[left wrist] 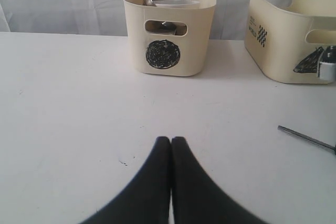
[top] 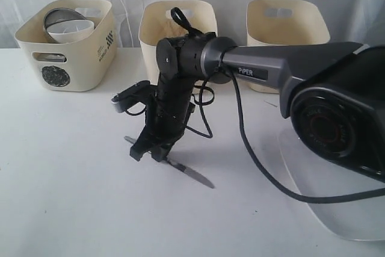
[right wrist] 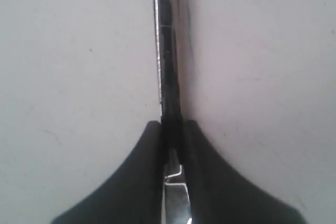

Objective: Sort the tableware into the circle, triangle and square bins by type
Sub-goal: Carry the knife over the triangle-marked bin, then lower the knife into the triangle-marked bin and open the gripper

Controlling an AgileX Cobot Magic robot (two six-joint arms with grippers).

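One right arm [top: 289, 70] reaches in from 3 o'clock over the white table [top: 72, 197]. One large white plate [top: 343, 215] lies at 4 o'clock, partly under that arm. Three cream bins stand along the far edge: the circle bin [top: 78, 58] at 10 o'clock, the triangle bin [top: 153, 34] at 12, and a third bin [top: 287, 31] at 1, its mark out of sight. The circle bin holds two bowls, one steel bowl [top: 59, 16] and one white bowl [top: 75, 30]. One knife [top: 191, 174] lies near the table's middle, a little toward 7 o'clock. The right gripper [top: 150, 153] pinches the knife between closed jaws. The left gripper [left wrist: 171, 141] has its jaws pressed together, holding nothing.
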